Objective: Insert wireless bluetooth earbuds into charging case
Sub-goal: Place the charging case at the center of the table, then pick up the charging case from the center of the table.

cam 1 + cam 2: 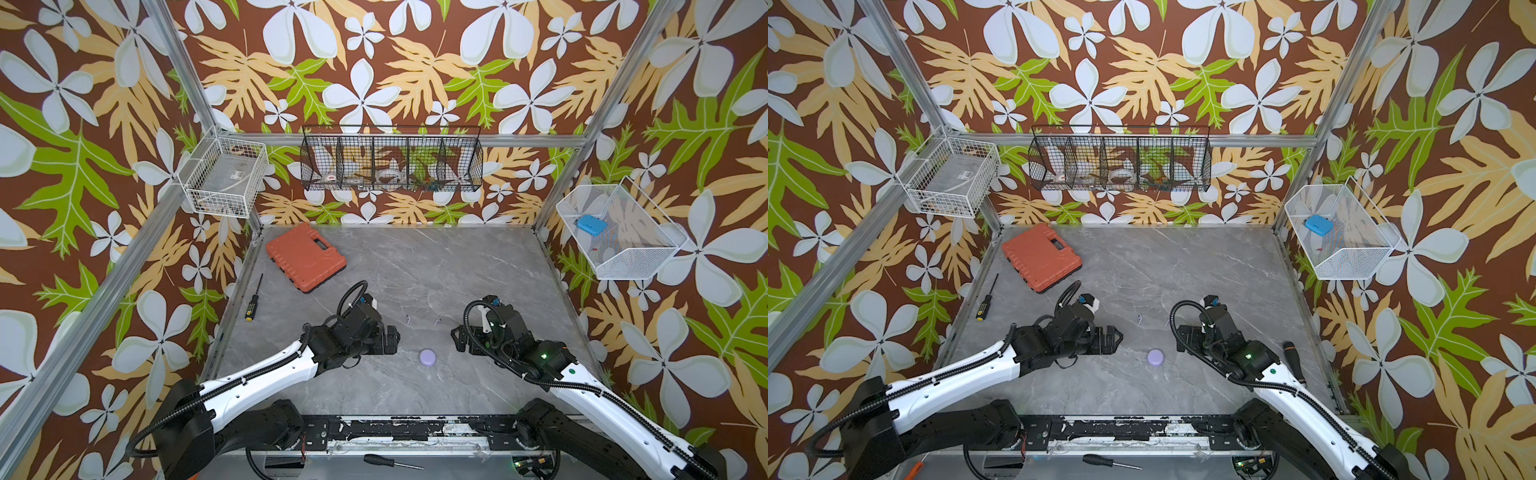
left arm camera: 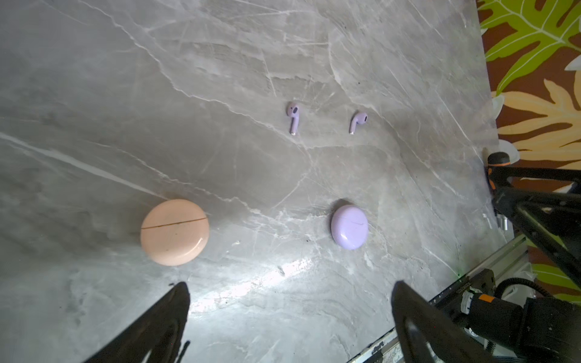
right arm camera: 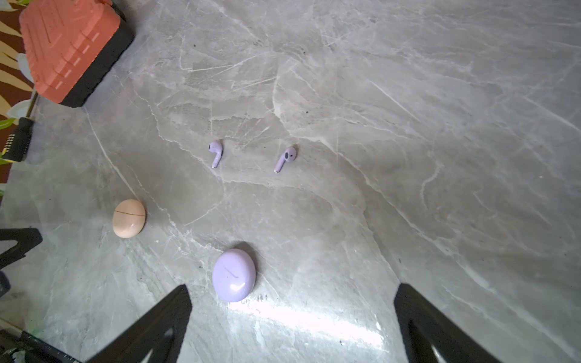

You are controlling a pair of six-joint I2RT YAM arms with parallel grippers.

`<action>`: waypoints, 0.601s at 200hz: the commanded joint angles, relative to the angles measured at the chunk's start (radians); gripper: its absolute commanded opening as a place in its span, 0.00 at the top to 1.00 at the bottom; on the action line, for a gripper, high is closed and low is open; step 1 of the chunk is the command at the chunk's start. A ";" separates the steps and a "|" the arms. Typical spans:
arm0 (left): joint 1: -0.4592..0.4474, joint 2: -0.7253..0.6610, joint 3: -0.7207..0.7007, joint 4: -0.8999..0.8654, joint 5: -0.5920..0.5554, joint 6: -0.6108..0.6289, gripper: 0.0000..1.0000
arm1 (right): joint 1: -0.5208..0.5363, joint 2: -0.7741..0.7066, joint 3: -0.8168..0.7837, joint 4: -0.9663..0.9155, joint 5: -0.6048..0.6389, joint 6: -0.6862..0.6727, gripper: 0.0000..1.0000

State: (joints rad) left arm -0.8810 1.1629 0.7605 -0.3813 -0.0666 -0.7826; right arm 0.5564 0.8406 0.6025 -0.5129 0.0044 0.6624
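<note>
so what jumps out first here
The loud floral wallpaper on every wall, then the orange tool case at the far left of the grey table. Mid-table lie two lavender earbuds, apart, with a closed lavender case nearer the front.

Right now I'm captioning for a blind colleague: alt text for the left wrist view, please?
Two lavender earbuds lie loose and apart on the grey marble table, with a closed lavender case and a closed peach case nearer the camera. The left gripper stands open in the foreground, holding nothing.
</note>
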 commanded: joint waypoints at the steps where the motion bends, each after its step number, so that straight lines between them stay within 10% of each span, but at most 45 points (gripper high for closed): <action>1: -0.045 0.037 0.008 0.015 -0.024 -0.044 0.00 | 0.000 0.006 0.022 -0.048 0.040 0.030 0.00; 120: -0.221 0.316 0.208 -0.045 -0.119 0.049 0.00 | 0.000 0.020 0.087 -0.193 0.116 0.112 0.00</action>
State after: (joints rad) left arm -1.0779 1.4322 0.9302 -0.3962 -0.1562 -0.7708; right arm 0.5564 0.8471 0.6617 -0.6510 0.0711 0.7563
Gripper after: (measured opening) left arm 0.998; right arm 0.998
